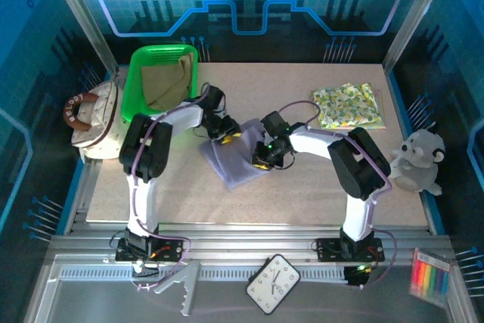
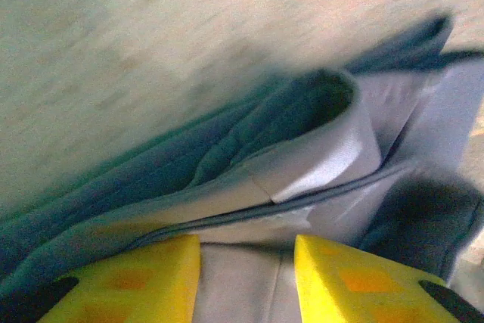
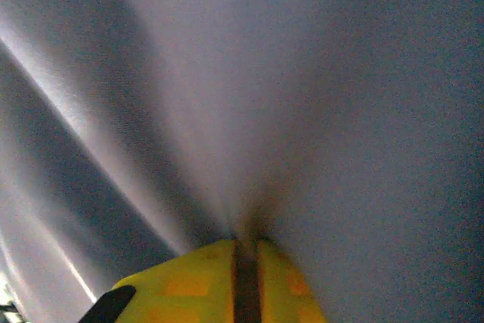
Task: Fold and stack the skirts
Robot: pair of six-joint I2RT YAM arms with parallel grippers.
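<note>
The lavender-grey skirt (image 1: pixel 238 163) lies partly folded in the middle of the table. My left gripper (image 1: pixel 225 132) hovers at its back left edge. In the left wrist view this gripper (image 2: pixel 247 251) stands open, its yellow fingers (image 2: pixel 151 277) apart over flat cloth, just short of a rolled fold of the skirt (image 2: pixel 318 149). My right gripper (image 1: pixel 265 158) sits on the skirt's right side. Its jaws (image 3: pixel 246 241) are almost together, pinching a pucker of the lavender cloth (image 3: pixel 302 111). The yellow-green printed skirt (image 1: pixel 348 105) lies folded at the back right. The khaki skirt (image 1: pixel 168 85) lies in the green basket (image 1: pixel 136 88).
A cream handbag (image 1: pixel 94 115) stands off the table's left edge beside the basket. A white plush toy (image 1: pixel 416 160) sits at the right edge. On the near rail lie a clock (image 1: pixel 274 284) and a pack of markers (image 1: pixel 429 277).
</note>
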